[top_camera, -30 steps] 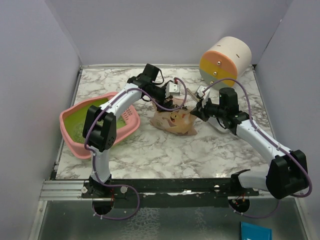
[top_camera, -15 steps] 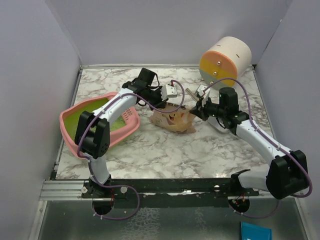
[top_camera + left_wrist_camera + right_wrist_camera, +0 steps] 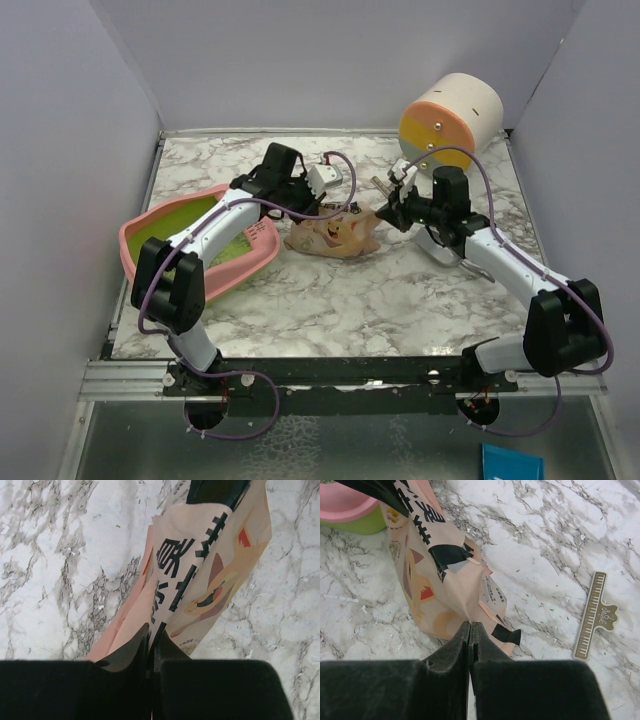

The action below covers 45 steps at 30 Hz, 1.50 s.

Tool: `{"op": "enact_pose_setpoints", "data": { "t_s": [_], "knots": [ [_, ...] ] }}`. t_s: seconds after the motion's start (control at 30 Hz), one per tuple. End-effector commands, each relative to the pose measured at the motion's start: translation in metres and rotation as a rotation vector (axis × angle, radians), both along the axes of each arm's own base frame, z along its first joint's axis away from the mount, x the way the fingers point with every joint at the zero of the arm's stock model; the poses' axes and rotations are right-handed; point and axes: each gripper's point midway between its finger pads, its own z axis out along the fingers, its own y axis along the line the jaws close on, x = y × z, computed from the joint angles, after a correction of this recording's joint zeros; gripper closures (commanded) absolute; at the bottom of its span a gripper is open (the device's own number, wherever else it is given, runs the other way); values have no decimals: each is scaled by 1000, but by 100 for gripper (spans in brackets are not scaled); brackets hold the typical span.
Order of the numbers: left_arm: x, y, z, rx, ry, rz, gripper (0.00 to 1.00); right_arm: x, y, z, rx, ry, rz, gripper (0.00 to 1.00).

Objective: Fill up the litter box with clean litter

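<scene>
Clamping shut just now, left end effector (image 3: 151,641) pinches the pouch (image 3: 335,236), right end effector (image 3: 470,631) pinching its far edge; pouch shifted nine-o'clock toward the litter box (image 3: 128,250), pour nearing.

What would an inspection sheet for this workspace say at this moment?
Surface: marble-pattern tabletop, with small specks scattered on it.
Job's things: pink litter box at the left, its yellow-green inside showing; tan litter pouch at mid-table, between the two arms.
Clutter: round cream-orange-yellow drawer unit at the far right corner; gold clip lying flat on the marble.
Grippers: left end effector shut on one edge of the litter pouch; right end effector shut on another edge.
Cables: purple cables loop along both arms and down at their bases.
Surroundings: plain pale walls on three sides; a blue object below the table's near edge.
</scene>
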Motion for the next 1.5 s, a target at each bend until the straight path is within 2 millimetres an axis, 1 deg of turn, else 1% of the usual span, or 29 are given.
{"op": "enact_pose_setpoints", "data": {
  "t_s": [0.0,0.03,0.07,0.1,0.13,0.2,0.23,0.27,0.33,0.4,0.47,0.53,0.6,0.73,0.83,0.93,1.0,1.13,1.33,1.47],
  "knots": [
    [11,-20,53,-170,-81,45,88,15,-5,18,27,-17,-83,98],
    [9,-22,58,-192,-77,45,85,18,-7,25,37,-21,-109,97],
    [8,-25,62,-211,-80,39,78,20,-8,30,38,-23,-119,94],
    [8,-27,67,-229,-90,40,72,22,-8,36,42,-26,-126,87],
    [9,-28,76,-251,-109,46,68,24,-8,42,49,-22,-141,80],
    [9,-25,84,-287,-128,92,60,34,-12,55,51,-16,-198,71],
    [12,-22,90,-304,-159,124,58,41,-16,60,51,-5,-243,67],
    [15,-20,103,-336,-206,155,57,47,-20,65,50,4,-284,65],
    [18,-8,118,-374,-288,225,56,62,-29,74,45,15,-375,64],
    [14,4,137,-425,-366,285,56,75,-35,80,36,25,-446,61],
    [5,14,150,-461,-417,310,56,88,-38,78,14,44,-483,60],
    [-6,20,157,-480,-448,316,56,102,-42,69,-14,77,-525,59],
    [-14,26,161,-486,-467,317,56,115,-46,52,-23,124,-559,57],
    [-24,38,159,-486,-498,344,56,138,-53,4,-29,258,-600,53],
    [-30,41,159,-489,-511,341,56,148,-57,-28,-25,357,-605,52],
    [-33,39,156,-485,-499,324,56,155,-55,-48,-6,395,-588,51],
    [-34,37,154,-486,-488,316,56,159,-55,-59,-16,407,-592,50],
    [-33,35,151,-486,-474,310,56,165,-66,-81,-46,443,-634,50],
    [-34,33,147,-486,-464,302,56,176,-74,-102,-54,447,-640,50],
    [-34,33,144,-486,-460,298,56,181,-79,-112,-77,448,-652,51]
  ]
}}
